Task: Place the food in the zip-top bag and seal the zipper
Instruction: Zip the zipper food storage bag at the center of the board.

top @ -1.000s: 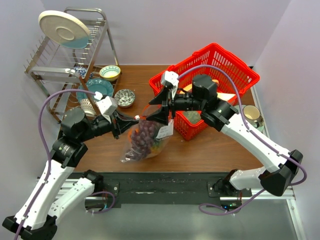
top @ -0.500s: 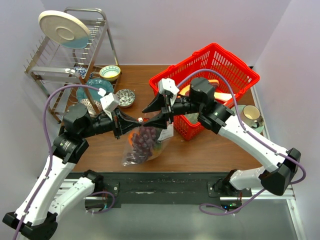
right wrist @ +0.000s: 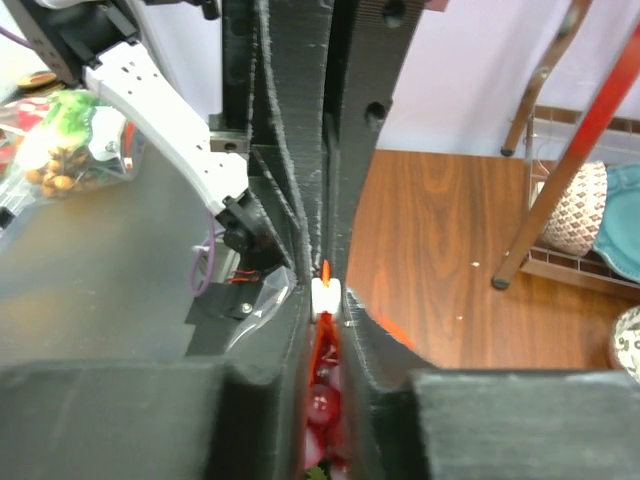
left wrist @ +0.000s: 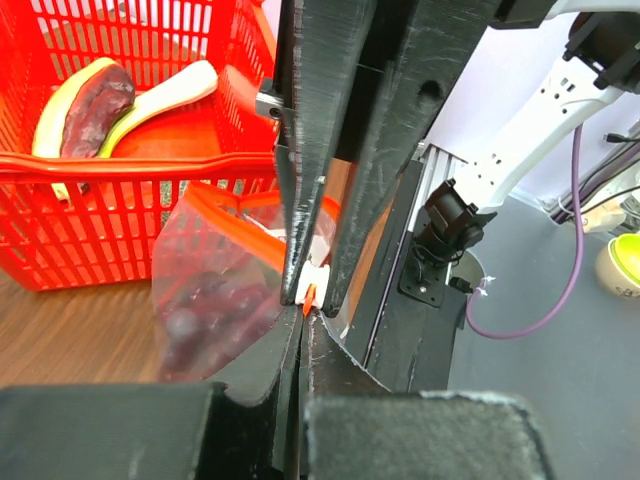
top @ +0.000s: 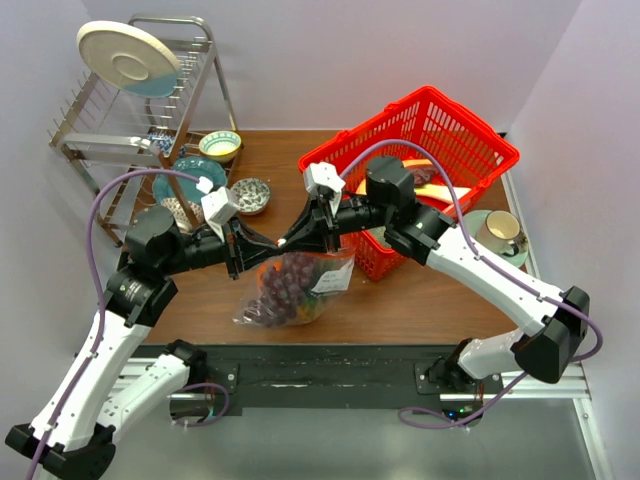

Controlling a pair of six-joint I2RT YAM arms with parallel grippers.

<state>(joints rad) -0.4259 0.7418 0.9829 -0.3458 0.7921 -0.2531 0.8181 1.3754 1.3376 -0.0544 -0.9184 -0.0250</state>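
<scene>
The clear zip-top bag (top: 295,285) hangs between my two grippers above the table. The dark purple grapes (top: 283,284) fill it, and a bit of yellow-orange and green of the pineapple (top: 313,305) shows beside them. My left gripper (top: 268,243) is shut on the end of the bag's mouth, with the red-orange zipper (left wrist: 240,222) running out of its tips (left wrist: 305,318). My right gripper (top: 289,240) meets it tip to tip. It is shut on the zipper (right wrist: 326,345) at the white slider (right wrist: 327,295), with grapes (right wrist: 322,410) below.
A red mesh basket (top: 470,135) stands behind the right arm and holds a pink-red slice (left wrist: 95,100) and a white-green stalk (left wrist: 170,92). A dish rack (top: 100,140) with a plate and bowls stands at the back left. A mug (top: 500,230) sits at the right edge.
My right gripper has slid left along the bag's mouth to the left gripper's tips and closed. The bag has swung a little lower and leftward. The left gripper stays shut.
</scene>
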